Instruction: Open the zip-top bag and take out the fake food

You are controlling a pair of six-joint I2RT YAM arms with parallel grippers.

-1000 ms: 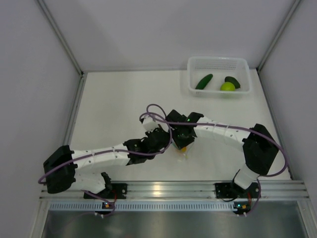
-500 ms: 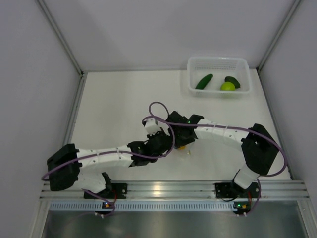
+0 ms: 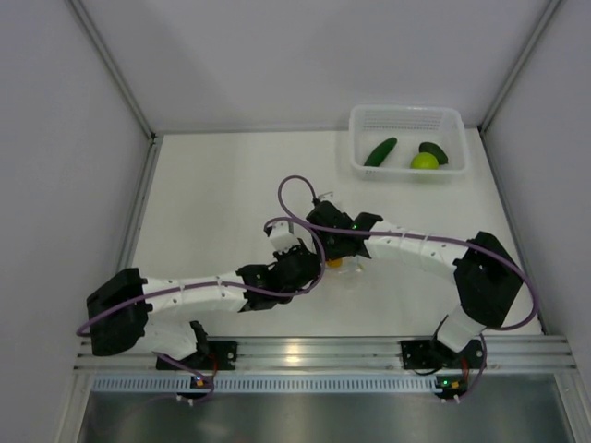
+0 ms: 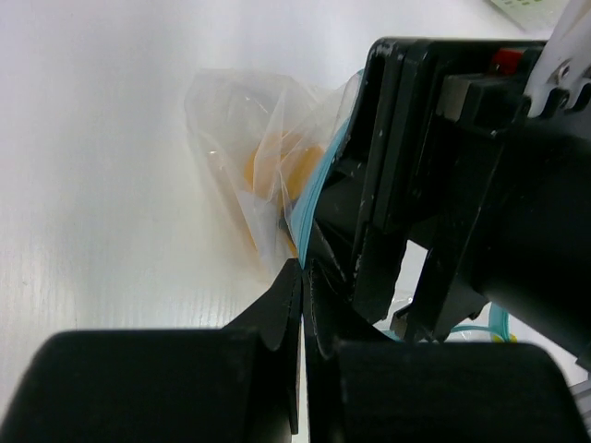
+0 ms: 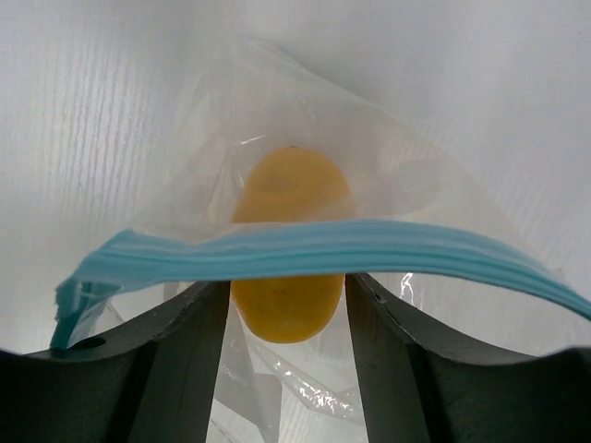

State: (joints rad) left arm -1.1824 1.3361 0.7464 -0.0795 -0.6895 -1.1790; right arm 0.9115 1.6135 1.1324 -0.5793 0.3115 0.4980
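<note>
Between right fingers (image 5: 180,360) — orange fruit (image 5: 288,277) inside zip-top bag (image 5: 397,185).

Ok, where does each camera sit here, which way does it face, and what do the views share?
Top external: above and behind the bases, looking down at the table; both arms show, basket far right.
Left wrist: on the left arm, looking along its shut left fingers at the bag; right arm beside them.
Right wrist: on the right arm, looking between its right fingers at the orange fruit, crossed by the blue zip strip.
Shared: both wrist views show bag and orange fruit.
</note>
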